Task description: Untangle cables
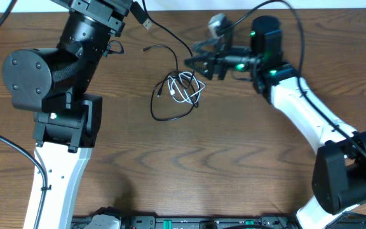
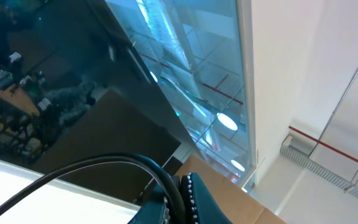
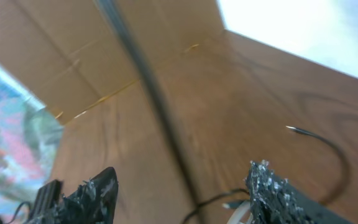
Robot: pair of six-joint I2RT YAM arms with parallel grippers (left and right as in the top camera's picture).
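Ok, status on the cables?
Right pincer open, beside the tangle. Left pincer at the far edge, closed. Black cable and white cable tangled together on the table. Nothing covering them.

Overhead: your bench [image 1: 234, 165] is lit evenly, with faint shadows only, and sharp to the edges.
Left wrist: you get glassy reflections and a blown-out white strip at lower left (focus soft).
Right wrist: heavy blur; dark line [image 3: 148, 99] smeared, right hand [image 3: 182, 177] fairly sharp, upper-right corner overexposed.
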